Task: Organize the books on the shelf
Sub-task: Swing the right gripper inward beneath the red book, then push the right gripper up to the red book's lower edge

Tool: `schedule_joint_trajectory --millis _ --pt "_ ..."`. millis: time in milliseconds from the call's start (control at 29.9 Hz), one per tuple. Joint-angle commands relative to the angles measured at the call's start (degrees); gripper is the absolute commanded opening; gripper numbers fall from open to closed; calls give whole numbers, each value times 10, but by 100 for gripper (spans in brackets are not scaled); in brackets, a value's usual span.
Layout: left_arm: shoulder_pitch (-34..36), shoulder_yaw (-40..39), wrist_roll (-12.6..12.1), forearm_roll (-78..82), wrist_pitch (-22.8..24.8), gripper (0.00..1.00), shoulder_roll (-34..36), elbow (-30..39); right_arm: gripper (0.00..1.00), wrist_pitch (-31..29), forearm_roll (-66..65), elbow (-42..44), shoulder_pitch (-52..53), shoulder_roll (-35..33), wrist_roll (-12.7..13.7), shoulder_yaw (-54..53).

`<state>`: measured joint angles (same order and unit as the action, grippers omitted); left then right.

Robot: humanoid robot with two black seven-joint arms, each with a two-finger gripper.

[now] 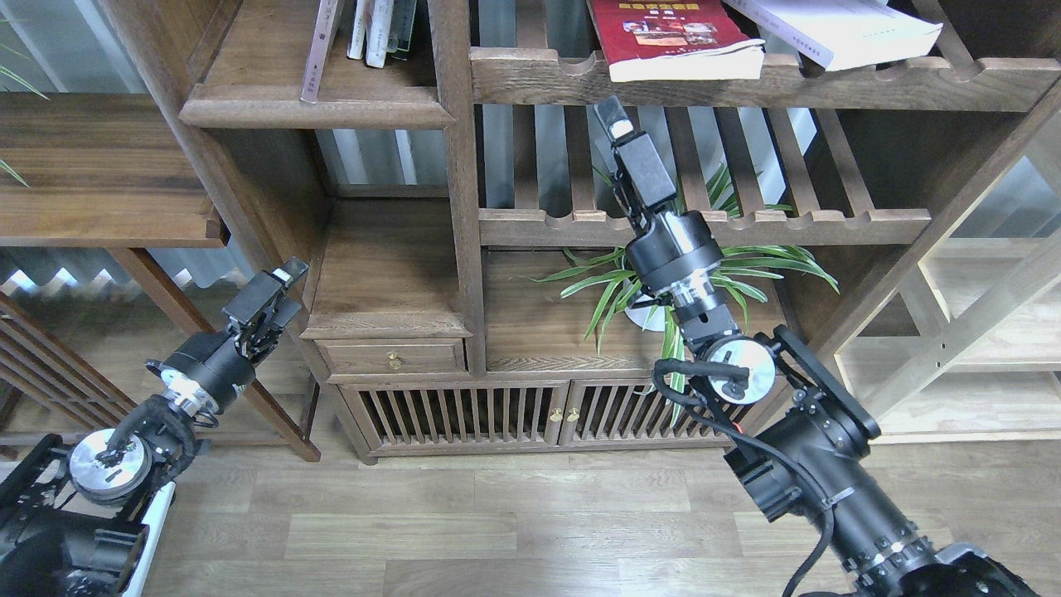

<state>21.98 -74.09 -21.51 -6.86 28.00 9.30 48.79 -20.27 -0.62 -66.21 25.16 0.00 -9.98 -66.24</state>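
Red book (675, 37) flat on slatted rack, page edges toward me; right gripper (612, 118) beneath, left gripper (286, 274) low: openings unclear.

Potted green plant (704, 265), pale light-wood rack (978, 332), dark wooden table (91, 174).

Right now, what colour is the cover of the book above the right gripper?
Red, with yellow title; head view.
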Motion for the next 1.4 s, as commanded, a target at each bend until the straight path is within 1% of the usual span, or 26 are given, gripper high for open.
schedule_joint_trajectory --millis 0,267,568,902,1370 --pt "1 1 1 -1 0 99 -1 1 99 15 7 0 8 0 0 -8" --pt "3 -1 1 0 0 99 -1 1 99 43 12 0 9 0 0 -28" --pt "3 -1 1 0 0 99 -1 1 99 57 12 1 15 0 0 -54" --pt "3 0 1 0 0 99 -1 1 99 106 26 2 31 0 0 -61" --pt "1 1 -2 0 0 99 -1 0 98 128 29 0 60 0 0 -61"
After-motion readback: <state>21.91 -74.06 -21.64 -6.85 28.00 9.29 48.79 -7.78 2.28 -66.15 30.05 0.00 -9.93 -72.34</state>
